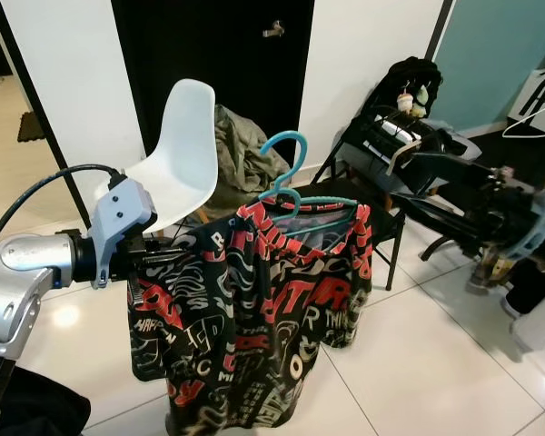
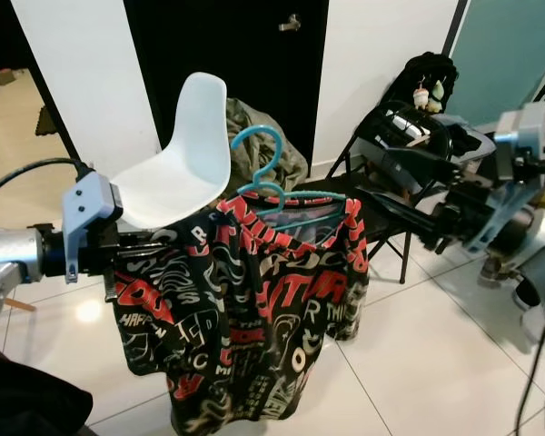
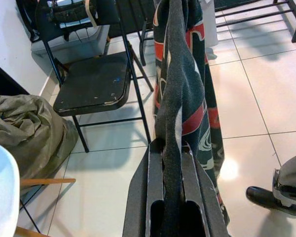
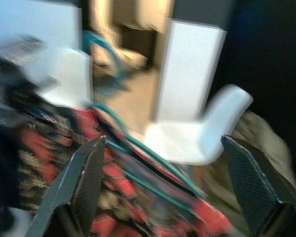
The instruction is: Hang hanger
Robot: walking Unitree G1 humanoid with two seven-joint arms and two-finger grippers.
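A white moulded plastic chair stands on the pale tiled floor in front of a black door with a metal handle. Just behind its seat lies a crumpled olive-grey cloth heap, slumped against the door. Beside that is a black folding chair with a scuffed seat. A black bag with small dangling charms sits on another dark seat by the teal wall. A black shoe rests on the tiles.
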